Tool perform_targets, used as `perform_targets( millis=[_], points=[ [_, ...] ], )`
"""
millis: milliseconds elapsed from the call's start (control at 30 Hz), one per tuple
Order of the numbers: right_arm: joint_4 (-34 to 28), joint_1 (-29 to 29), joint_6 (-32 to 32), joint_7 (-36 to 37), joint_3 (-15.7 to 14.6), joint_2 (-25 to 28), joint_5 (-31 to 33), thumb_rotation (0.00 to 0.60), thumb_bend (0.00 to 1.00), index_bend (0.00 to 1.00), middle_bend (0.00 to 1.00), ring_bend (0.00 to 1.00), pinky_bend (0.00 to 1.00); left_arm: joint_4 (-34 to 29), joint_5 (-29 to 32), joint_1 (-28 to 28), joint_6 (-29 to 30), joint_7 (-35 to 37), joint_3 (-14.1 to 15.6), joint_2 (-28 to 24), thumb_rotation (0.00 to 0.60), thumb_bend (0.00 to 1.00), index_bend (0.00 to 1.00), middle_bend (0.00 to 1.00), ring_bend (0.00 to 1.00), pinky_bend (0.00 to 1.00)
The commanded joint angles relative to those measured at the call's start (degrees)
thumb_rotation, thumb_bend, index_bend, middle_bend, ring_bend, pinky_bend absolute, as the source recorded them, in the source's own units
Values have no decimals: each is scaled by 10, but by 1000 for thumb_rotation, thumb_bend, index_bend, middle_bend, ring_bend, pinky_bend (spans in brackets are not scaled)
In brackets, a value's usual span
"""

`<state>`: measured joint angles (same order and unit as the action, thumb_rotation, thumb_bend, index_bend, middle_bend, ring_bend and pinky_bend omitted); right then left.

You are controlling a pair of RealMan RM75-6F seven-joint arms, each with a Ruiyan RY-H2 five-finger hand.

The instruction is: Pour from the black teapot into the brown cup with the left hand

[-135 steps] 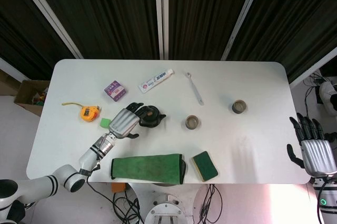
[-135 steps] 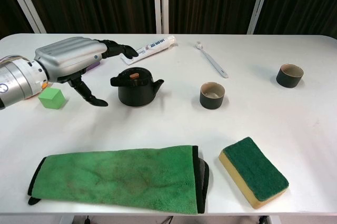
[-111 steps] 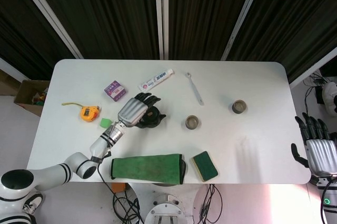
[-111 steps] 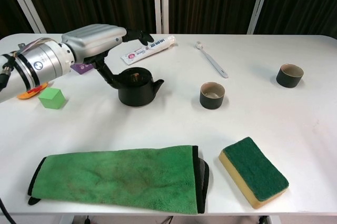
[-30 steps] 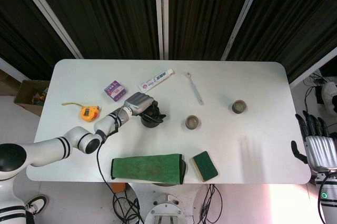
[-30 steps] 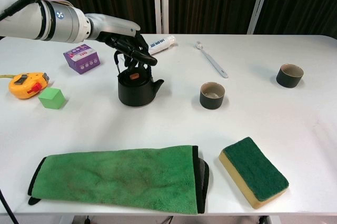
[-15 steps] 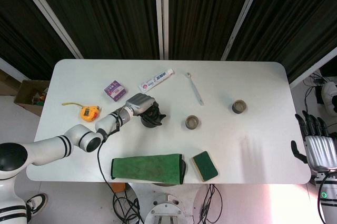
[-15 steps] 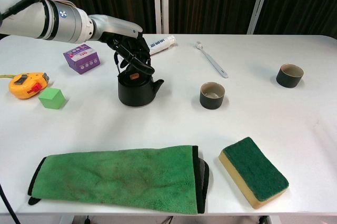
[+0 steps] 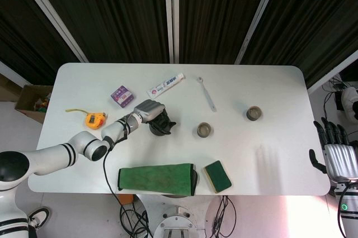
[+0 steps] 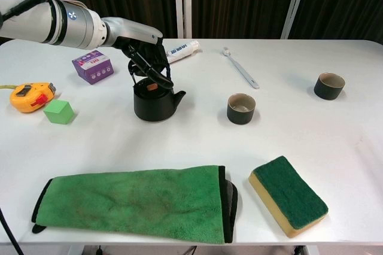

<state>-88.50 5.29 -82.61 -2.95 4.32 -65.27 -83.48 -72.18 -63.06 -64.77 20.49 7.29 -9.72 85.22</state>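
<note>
Teapot [image 10: 154, 104] sits upright on the tabletop [image 10: 179, 135], its spout pointing toward the brown cup [image 10: 241, 109] just to its right in the chest view. Your left hand [image 10: 146, 56] curls over its raised handle, gripping it. Your right hand [image 9: 337, 157] hangs off the tabletop edge, fingers apart, holding nothing.
</note>
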Motion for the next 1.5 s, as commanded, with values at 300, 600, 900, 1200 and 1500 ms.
perform_targets(
  millis=[300,600,900,1200,1500],
  points=[
    [6,-1,-6,5,1,-4,-5,600,453,0,0,0,0,-4,-12,2,1,10,0,-5,365,0,802,857,817,364],
    [7,1,-2,4,0,-5,-4,600,453,0,0,0,0,-19,-16,23,71,-2,-4,-1,366,0,892,932,857,401],
    [7,1,-4,5,0,-6,-6,600,454,0,0,0,0,-35,-5,58,193,-56,-11,34,408,0,998,1000,922,480],
    [4,2,-1,1,-1,-6,-7,600,453,0,0,0,0,-46,13,83,277,-117,-18,71,452,0,1000,1000,973,493],
    [3,4,2,-2,-3,-7,-7,600,453,0,0,0,0,-27,4,101,317,-121,-28,103,433,7,1000,1000,998,443]
  ],
)
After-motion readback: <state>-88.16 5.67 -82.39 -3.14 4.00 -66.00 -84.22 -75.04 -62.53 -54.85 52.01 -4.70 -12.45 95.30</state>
